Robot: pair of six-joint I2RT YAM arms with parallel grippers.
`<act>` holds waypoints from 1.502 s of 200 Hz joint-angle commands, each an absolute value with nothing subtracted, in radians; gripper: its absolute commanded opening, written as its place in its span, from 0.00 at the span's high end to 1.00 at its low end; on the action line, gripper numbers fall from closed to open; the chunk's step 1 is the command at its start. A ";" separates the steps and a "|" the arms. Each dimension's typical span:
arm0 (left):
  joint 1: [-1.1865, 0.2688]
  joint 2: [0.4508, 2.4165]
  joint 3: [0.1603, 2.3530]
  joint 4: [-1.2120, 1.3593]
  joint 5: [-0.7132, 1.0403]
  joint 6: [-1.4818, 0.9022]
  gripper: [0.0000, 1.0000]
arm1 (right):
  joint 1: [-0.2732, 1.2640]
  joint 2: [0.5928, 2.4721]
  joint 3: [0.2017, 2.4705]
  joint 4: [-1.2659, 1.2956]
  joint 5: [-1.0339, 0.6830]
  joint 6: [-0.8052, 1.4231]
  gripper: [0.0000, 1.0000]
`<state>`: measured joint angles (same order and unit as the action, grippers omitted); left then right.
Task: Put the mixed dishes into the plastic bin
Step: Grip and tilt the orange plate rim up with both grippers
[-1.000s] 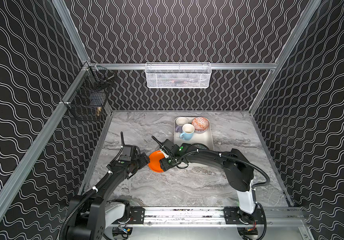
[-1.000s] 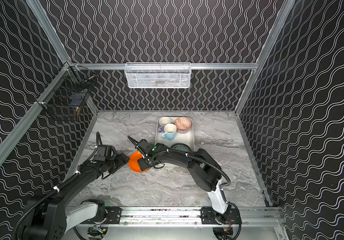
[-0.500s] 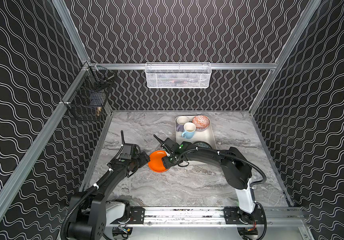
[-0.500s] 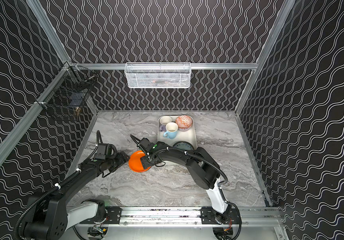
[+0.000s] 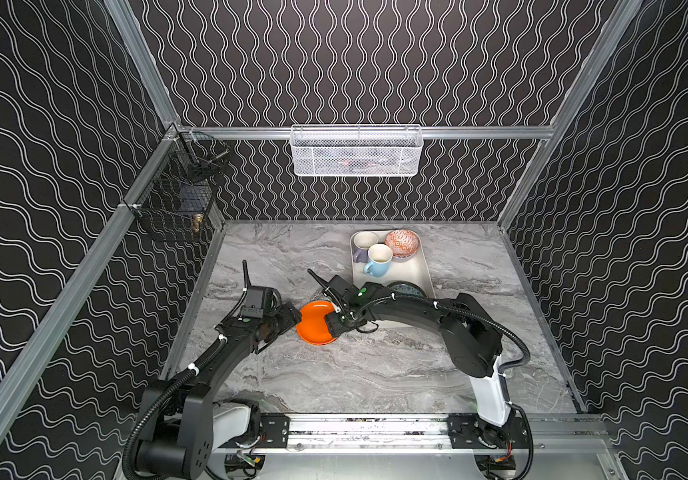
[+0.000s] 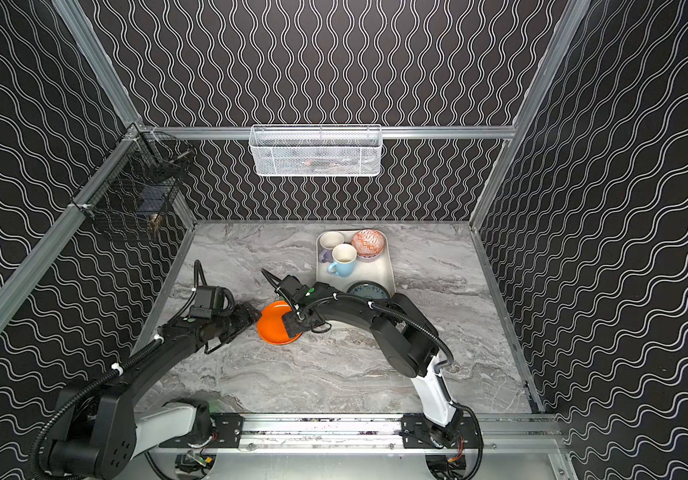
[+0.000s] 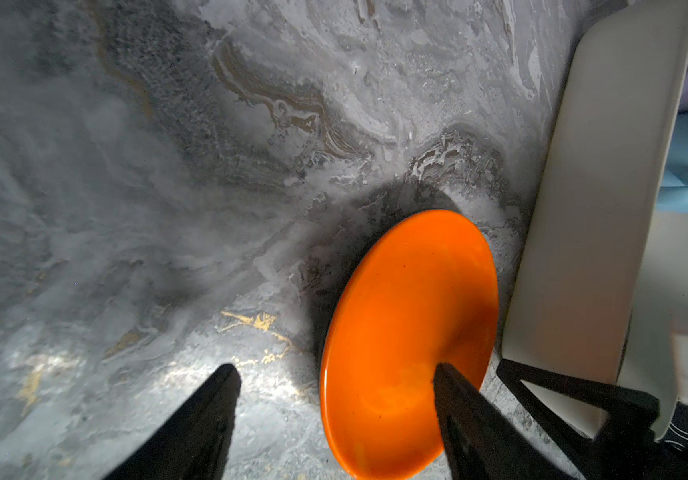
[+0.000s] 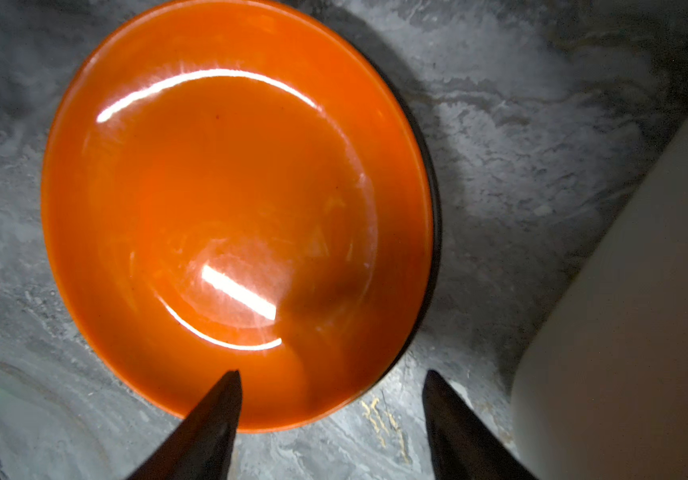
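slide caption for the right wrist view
Open right gripper poised over the edge of the orange plate, plastic bin alongside

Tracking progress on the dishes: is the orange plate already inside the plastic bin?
No, the orange plate is out on the marble table, beside the plastic bin, outside its wall.

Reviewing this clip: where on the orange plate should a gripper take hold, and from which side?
The rim. The orange plate is shallow and lies low on the table, so only its lip offers a pinch: one finger inside, one outside. The right gripper straddles that edge, open; probably come from there.
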<state>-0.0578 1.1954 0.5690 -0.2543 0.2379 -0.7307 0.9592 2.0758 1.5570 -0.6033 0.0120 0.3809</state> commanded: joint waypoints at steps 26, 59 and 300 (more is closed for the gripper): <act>-0.057 1.200 0.562 -0.218 0.249 -0.721 0.26 | 0.957 2.085 1.583 -0.606 -0.010 0.379 0.33; -0.057 1.204 0.555 -0.200 0.256 -0.726 0.33 | 0.953 2.089 1.580 -0.590 -0.030 0.379 0.34; -0.057 1.222 0.546 -0.185 0.261 -0.731 0.38 | 0.936 2.115 1.600 -0.546 -0.092 0.358 0.50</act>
